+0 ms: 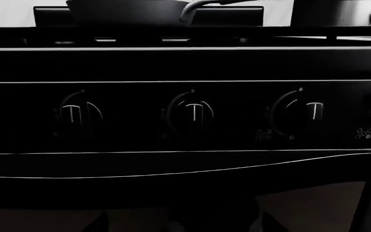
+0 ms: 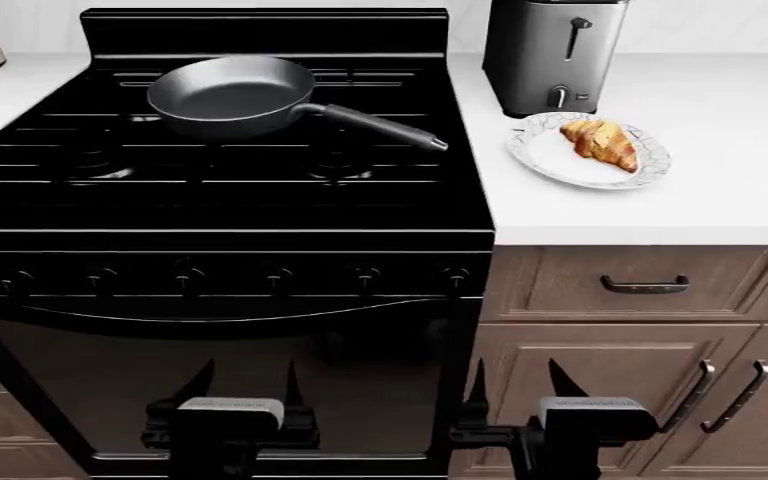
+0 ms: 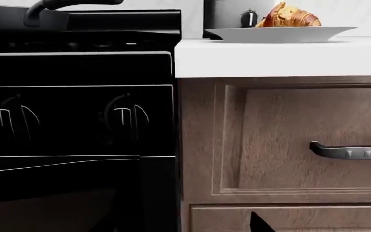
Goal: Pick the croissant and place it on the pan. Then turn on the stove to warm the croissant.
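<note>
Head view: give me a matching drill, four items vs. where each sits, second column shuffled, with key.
Items:
1. croissant
2. pan
3. toaster
4. right pincer

Places:
A. on the stove grates, handle pointing toward the counter
B. low in front of the cabinet doors, beside the oven door
C. on the white plate
D. at the back of the counter, behind the plate

Pairs: 1-C, 2-A, 3-D, 4-B
</note>
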Available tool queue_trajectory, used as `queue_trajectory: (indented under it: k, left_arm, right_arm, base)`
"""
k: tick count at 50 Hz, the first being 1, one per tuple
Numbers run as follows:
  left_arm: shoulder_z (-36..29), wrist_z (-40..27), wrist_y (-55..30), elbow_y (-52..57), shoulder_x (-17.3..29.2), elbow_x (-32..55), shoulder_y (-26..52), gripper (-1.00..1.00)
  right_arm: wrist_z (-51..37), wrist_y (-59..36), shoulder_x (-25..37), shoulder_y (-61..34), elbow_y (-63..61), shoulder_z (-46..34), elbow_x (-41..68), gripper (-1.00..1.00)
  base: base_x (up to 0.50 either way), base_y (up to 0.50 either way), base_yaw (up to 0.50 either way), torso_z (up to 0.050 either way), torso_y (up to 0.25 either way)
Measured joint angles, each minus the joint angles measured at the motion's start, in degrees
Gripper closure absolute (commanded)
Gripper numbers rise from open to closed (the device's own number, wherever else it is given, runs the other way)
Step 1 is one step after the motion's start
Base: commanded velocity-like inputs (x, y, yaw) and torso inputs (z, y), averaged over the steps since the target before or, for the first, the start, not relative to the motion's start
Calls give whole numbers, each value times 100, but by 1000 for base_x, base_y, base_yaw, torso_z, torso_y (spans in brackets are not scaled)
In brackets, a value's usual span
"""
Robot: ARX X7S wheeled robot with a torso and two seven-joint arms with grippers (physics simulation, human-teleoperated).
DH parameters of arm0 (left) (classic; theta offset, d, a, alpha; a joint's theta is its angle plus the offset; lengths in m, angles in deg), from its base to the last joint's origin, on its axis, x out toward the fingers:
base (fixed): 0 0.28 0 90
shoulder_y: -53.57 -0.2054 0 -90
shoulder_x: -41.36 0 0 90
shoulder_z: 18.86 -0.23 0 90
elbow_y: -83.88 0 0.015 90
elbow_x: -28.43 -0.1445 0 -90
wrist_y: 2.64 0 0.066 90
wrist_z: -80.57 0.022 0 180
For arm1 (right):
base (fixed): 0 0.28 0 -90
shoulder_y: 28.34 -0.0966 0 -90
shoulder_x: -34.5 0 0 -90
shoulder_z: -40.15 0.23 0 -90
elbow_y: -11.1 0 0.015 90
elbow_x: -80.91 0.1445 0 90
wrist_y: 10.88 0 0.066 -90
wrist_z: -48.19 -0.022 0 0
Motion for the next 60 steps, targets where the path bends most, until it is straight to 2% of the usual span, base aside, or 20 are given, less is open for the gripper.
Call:
queue_trajectory:
  k: [27,42,60]
  left_arm:
    - [-224,-264,50,-70,167,139,36,-100]
    - [-307,-450,80,-137,243,156,93,-100]
    - [-417,-499,180,-103,364,254,87,-100]
  right_arm:
    - [-257,53,212,-16,21,-216,171,-100]
    - [-353,98,298,-31,24,-348,233,-100]
    - [-463,196,395,-30,-6,-470,272,-100]
  base:
    - [14,-420,0,0,0]
    - [1,-7,0,0,0]
    - [0,0,0,49,4]
